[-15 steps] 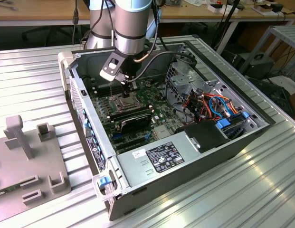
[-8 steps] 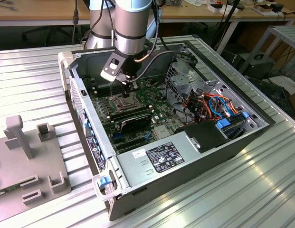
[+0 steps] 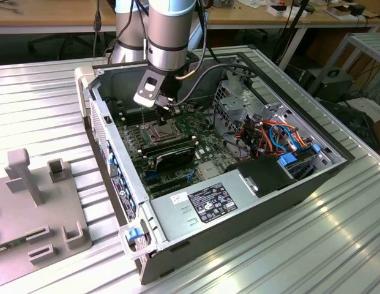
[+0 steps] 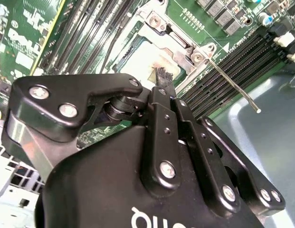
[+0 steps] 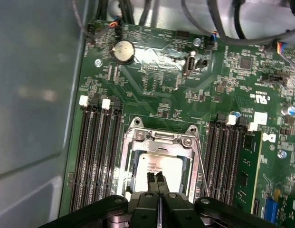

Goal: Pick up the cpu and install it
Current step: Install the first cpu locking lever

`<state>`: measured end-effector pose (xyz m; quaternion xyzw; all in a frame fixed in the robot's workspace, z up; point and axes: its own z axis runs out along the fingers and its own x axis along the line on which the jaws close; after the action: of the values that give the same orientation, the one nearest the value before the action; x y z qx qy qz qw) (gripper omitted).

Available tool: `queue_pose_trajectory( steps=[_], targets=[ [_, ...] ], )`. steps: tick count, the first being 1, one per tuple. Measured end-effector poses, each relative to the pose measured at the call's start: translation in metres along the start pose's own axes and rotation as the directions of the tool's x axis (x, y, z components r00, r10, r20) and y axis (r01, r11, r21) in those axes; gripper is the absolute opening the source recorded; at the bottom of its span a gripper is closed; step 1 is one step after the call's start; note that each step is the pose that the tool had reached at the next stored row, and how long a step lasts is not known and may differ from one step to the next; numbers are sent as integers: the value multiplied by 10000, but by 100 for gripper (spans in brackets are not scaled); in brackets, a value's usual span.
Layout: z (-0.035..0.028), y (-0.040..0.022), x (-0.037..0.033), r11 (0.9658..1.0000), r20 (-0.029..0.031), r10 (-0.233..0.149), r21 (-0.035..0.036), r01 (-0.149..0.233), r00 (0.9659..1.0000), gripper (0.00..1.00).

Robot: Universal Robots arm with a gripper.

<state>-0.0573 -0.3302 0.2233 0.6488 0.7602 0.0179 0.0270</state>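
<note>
One arm (image 3: 168, 33) hangs its closed tool (image 5: 155, 178) over the cpu (image 5: 170, 166).

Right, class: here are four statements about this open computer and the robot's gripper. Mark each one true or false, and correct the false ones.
1. The cpu lies inside the socket frame on the motherboard. True.
2. The gripper is wide open. False: it is shut, with its tips just over the cpu.
3. A round coin battery sits on the motherboard. True.
4. The computer case is closed up. False: its side is open and the inside shows.
</note>
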Motion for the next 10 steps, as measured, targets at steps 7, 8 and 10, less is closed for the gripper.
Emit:
queue_pose_trajectory(
  steps=[7,8,10],
  targets=[
    [0,0,0,10000,-5,-76,-1,76,10000,11],
    [0,0,0,9999,-9,-144,-3,144,9999,11],
    [0,0,0,9997,-16,-255,-5,255,9997,11]
  ],
)
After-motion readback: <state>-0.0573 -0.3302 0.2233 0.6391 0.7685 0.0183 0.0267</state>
